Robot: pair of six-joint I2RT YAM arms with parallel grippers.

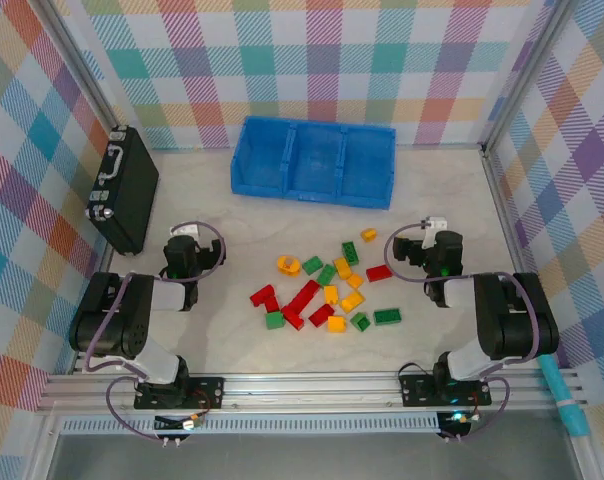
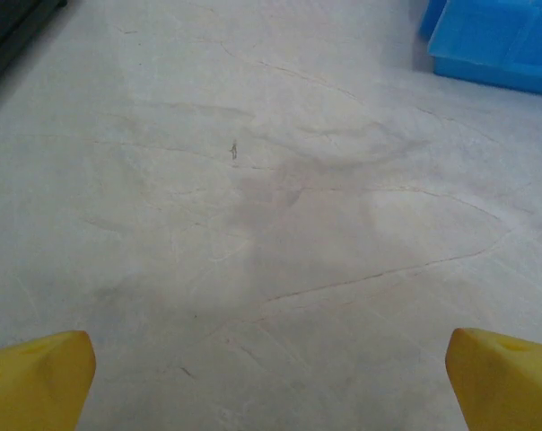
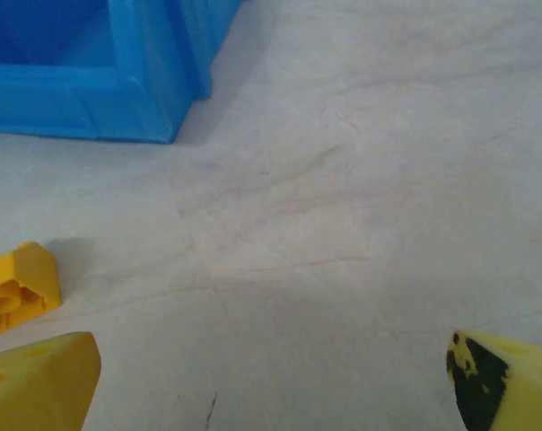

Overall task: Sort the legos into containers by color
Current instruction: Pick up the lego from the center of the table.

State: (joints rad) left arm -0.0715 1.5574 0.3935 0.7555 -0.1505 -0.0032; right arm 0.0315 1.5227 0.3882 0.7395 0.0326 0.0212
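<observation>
Top external view: left hand (image 1: 185, 233) and right hand (image 1: 434, 230) gape wide, empty, flanking the scattered legos (image 1: 304, 297).

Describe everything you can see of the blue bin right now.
The blue bin is one bright blue rectangular tray of what looks like moulded plastic, split by two dividers into three side-by-side compartments, all empty as far as the top view shows. It sits upright and flat on the pale table, at the far side, slightly skewed. Only the table touches it; the legos lie apart, nearer the arms.
</observation>
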